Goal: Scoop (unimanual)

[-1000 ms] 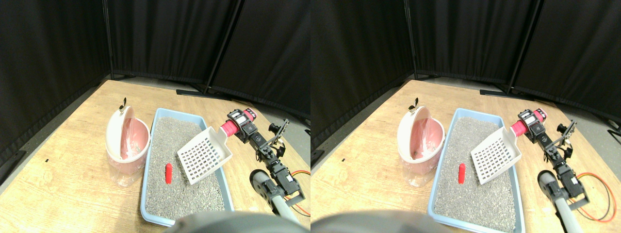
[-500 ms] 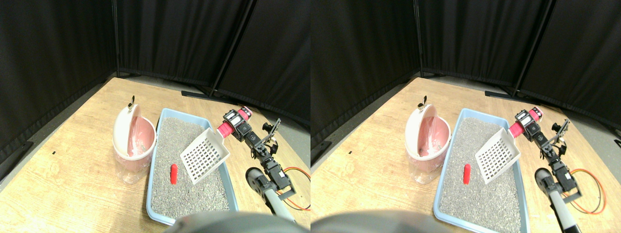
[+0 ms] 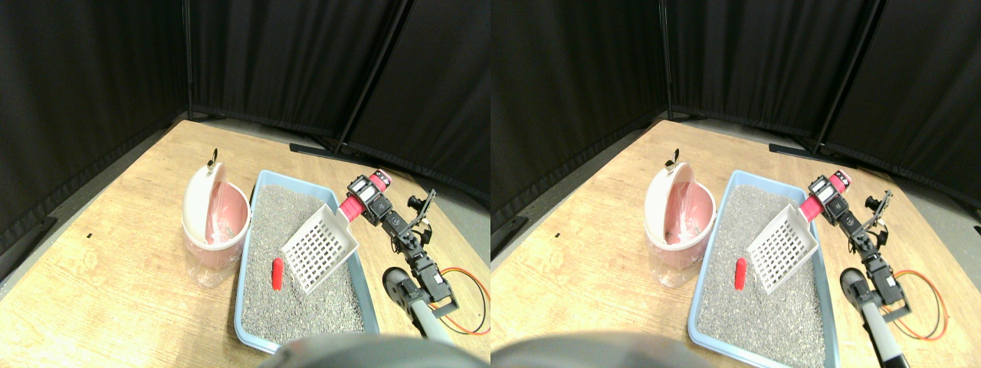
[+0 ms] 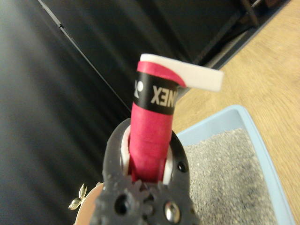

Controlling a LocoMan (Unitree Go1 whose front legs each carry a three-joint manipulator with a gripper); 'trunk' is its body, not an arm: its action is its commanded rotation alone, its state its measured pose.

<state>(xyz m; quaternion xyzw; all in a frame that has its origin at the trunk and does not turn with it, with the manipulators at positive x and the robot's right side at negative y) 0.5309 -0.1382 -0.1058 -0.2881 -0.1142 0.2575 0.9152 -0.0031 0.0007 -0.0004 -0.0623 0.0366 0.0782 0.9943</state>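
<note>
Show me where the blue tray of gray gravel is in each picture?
Stereo pair view: the blue tray lies at the middle bottom, right of the pink bin.
Wrist view: one corner of it shows behind the red handle in the claw.
Shared landmark: that red handle.

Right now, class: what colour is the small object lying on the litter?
Red, seen best in the stereo pair view.

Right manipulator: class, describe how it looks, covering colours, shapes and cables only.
The right manipulator is a chain of boxy black segments on a grey tubular leg. Orange and red cables loop beside its base. Its end effector is a dark rounded open frame with gear teeth and screws.
</note>
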